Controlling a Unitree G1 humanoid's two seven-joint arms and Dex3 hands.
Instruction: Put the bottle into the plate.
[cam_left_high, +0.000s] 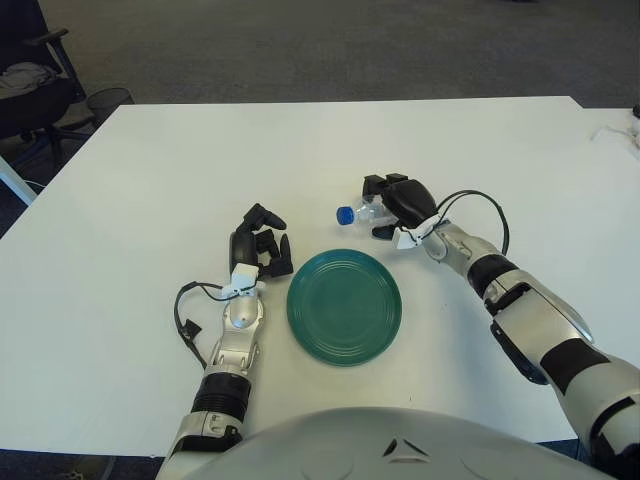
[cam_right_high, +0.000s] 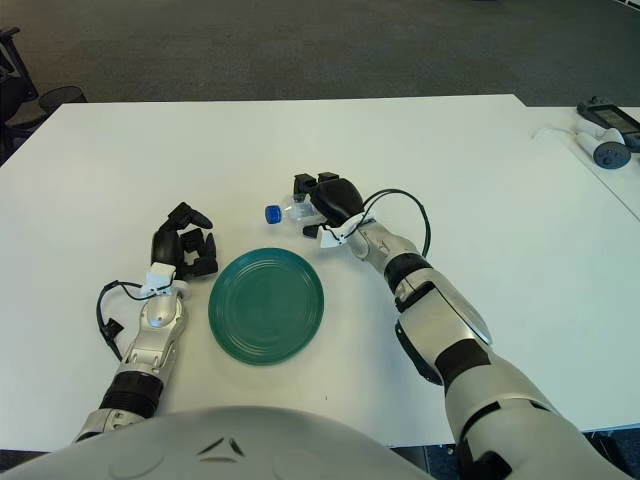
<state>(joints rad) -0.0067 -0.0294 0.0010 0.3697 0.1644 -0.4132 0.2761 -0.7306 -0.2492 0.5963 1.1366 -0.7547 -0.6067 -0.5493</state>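
A small clear plastic bottle (cam_left_high: 362, 213) with a blue cap lies on its side on the white table, cap pointing left, just beyond the upper right rim of the green plate (cam_left_high: 344, 306). My right hand (cam_left_high: 397, 203) is over the bottle with its fingers curled around the bottle's body; most of the body is hidden under the hand. The plate holds nothing. My left hand (cam_left_high: 262, 245) shows to the left of the plate, fingers loosely curled, holding nothing.
The white table (cam_left_high: 200, 160) spreads wide behind the hands. A dark office chair (cam_left_high: 30, 80) stands off the table's far left corner. A handheld device (cam_right_high: 605, 135) with a cable lies at the far right edge.
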